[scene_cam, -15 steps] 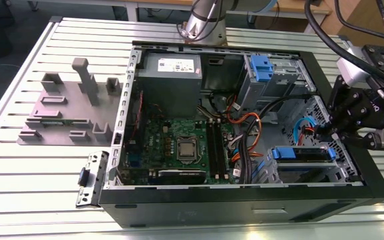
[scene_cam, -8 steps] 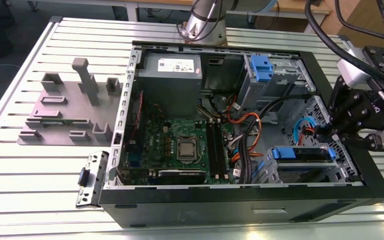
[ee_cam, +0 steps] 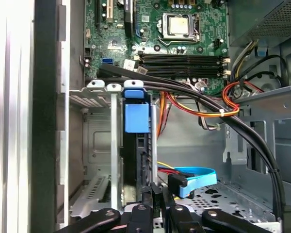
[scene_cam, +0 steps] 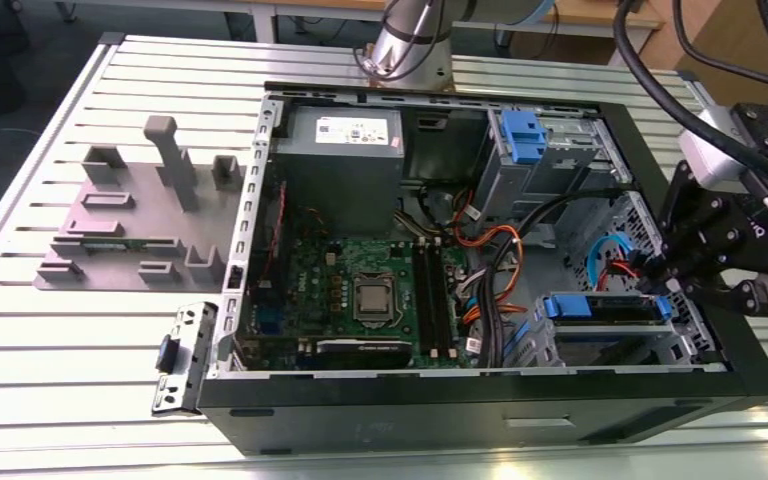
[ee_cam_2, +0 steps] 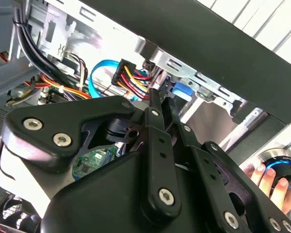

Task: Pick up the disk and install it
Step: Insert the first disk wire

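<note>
The disk (scene_cam: 604,307) sits in the drive cage at the case's front corner on the exterior view's right, with its blue caddy facing up. In the first wrist view the disk (ee_cam: 136,119) stands on edge between the cage's metal rails, blue tab outward. My gripper (scene_cam: 643,270) hovers just over the case wall beside that cage. Its black fingers (ee_cam: 148,196) lie close together at the disk's near end, and something black shows between them. In the second wrist view the gripper (ee_cam_2: 161,103) points at the blue caddy (ee_cam_2: 182,90) behind the cage rail.
A second blue-handled caddy (scene_cam: 524,134) fills the far bay beside the grey power supply (scene_cam: 344,130). Black, orange and blue cables (ee_cam: 203,109) cross between the motherboard (scene_cam: 357,290) and the cage. A grey fixture (scene_cam: 137,215) stands on the table. A person's hand (ee_cam_2: 267,178) holds a blue-ringed button.
</note>
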Available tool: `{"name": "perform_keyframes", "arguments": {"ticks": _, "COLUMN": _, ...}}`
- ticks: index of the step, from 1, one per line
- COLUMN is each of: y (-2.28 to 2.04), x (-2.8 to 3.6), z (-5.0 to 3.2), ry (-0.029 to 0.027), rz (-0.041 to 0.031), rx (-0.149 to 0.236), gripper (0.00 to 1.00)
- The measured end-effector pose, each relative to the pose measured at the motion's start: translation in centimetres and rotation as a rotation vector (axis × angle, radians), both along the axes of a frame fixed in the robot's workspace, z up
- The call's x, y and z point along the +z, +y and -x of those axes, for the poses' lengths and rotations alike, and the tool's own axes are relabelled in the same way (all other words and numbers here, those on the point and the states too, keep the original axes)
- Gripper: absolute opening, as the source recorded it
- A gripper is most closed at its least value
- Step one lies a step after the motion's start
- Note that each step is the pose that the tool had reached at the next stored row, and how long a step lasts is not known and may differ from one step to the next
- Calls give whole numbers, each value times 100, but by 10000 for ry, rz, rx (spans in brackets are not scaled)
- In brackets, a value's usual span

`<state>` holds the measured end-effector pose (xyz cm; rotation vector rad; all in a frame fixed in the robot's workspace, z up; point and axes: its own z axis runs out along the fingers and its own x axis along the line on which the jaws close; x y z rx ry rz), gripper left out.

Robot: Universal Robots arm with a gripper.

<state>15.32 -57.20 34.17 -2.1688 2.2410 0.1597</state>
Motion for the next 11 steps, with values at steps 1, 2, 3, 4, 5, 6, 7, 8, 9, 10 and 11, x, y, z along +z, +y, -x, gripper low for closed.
{"name": "perform_keyframes", "arguments": {"ticks": 1, "y": -13, "x": 0, "z": 6, "ry": 0, "rz": -2, "rx": 1, "gripper": 19}}
{"name": "perform_keyframes", "arguments": {"ticks": 2, "y": -24, "x": 0, "z": 12, "ry": 0, "rz": -1, "rx": 0, "gripper": 19}}
{"name": "perform_keyframes", "arguments": {"ticks": 3, "y": -32, "x": -1, "z": 18, "ry": 0, "rz": -2, "rx": 1, "gripper": 19}}
{"name": "perform_keyframes", "arguments": {"ticks": 4, "y": -37, "x": -1, "z": 24, "ry": 0, "rz": -2, "rx": 0, "gripper": 19}}
{"name": "perform_keyframes", "arguments": {"ticks": 5, "y": -40, "x": -3, "z": 31, "ry": 0, "rz": -2, "rx": 1, "gripper": 19}}
{"name": "perform_keyframes", "arguments": {"ticks": 6, "y": -43, "x": -6, "z": 37, "ry": 0, "rz": -4, "rx": 0, "gripper": 19}}
{"name": "perform_keyframes", "arguments": {"ticks": 7, "y": -44, "x": -8, "z": 42, "ry": 0, "rz": -1, "rx": 1, "gripper": 19}}
{"name": "perform_keyframes", "arguments": {"ticks": 8, "y": -45, "x": -10, "z": 46, "ry": 0, "rz": 0, "rx": 1, "gripper": 19}}
{"name": "perform_keyframes", "arguments": {"ticks": 9, "y": -45, "x": -14, "z": 50, "ry": 0, "rz": -1, "rx": 1, "gripper": 19}}
{"name": "perform_keyframes", "arguments": {"ticks": 10, "y": -45, "x": -19, "z": 54, "ry": 0, "rz": -2, "rx": 1, "gripper": 19}}
{"name": "perform_keyframes", "arguments": {"ticks": 11, "y": -45, "x": -24, "z": 60, "ry": 0, "rz": -1, "rx": 1, "gripper": 19}}
